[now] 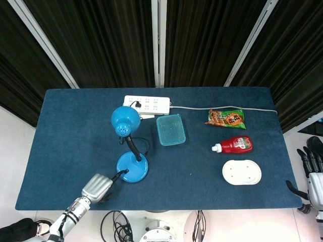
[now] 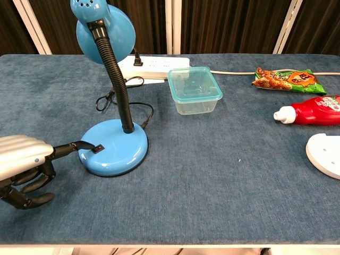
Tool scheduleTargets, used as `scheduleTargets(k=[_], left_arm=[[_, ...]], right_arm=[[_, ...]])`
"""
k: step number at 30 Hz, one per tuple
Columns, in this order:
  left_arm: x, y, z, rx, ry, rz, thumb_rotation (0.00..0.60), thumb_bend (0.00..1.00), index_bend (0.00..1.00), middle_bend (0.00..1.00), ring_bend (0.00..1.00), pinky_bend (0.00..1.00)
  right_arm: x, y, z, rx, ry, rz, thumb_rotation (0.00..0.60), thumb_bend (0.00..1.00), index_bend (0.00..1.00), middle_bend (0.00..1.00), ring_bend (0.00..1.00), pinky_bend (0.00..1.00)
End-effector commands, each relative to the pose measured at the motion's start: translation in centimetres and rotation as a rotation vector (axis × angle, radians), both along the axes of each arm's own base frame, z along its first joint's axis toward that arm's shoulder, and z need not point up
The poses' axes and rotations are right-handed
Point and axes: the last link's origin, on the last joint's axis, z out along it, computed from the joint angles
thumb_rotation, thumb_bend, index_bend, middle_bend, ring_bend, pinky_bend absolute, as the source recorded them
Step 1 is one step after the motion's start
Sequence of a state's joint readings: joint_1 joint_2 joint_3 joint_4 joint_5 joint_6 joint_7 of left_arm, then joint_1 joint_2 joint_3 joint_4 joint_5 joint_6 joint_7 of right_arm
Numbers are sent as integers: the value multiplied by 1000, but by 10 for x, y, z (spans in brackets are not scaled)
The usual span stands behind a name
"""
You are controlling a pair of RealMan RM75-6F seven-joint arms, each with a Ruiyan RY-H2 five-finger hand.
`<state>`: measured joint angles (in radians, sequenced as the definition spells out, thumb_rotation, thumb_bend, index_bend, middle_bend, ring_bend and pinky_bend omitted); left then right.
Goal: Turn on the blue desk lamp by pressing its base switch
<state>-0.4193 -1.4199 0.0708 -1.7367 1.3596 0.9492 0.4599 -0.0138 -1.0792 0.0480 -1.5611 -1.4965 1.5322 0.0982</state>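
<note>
The blue desk lamp stands left of centre, its round base (image 1: 132, 169) (image 2: 113, 147) carrying a small black switch (image 2: 97, 148) on the near left side. A black gooseneck rises to the blue shade (image 1: 125, 121) (image 2: 103, 26), which shows no light. My left hand (image 1: 97, 186) (image 2: 24, 164) lies at the table's front left with one finger stretched out; its fingertip (image 2: 87, 144) touches the base right at the switch's left edge, the other fingers curled under. My right hand (image 1: 312, 174) hangs beyond the table's right edge, fingers apart, holding nothing.
A white power strip (image 1: 147, 104) lies behind the lamp with the lamp's cord plugged in. A clear teal-lidded container (image 1: 170, 129) stands right of the lamp. Further right lie a snack bag (image 1: 225, 118), a red ketchup bottle (image 1: 234, 144) and a white oval dish (image 1: 241, 172).
</note>
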Motion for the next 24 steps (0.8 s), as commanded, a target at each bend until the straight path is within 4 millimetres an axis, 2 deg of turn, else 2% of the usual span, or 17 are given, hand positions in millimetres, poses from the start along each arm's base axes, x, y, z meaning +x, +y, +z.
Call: scheduleTargets(k=[1,9,18,21,24], left_arm=[[0,0,0,-3,4,-2,600,383,34,803,779,704],[2,-2,2,6,13,-31,600,383,139,804,781,705],[3,-2,3,15,16,-35,600,384,174,804,781,705],[5,-1,9,41,6,-37,600,384,174,804,781,705],[7,1,24,110,-21,-35,600,384,173,804,781,704]], right_arm=[[0,0,0,-2,-1,0,600,159,0,0,0,0],[0,1,1,-3,-3,0,600,160,0,0,0,0],[0,1,1,-3,-5,-1,600,160,0,0,0,0],[0,1,1,-5,-6,-1,600,161,0,0,0,0],[0,1,2,-8,-7,1,600,161,0,0,0,0]])
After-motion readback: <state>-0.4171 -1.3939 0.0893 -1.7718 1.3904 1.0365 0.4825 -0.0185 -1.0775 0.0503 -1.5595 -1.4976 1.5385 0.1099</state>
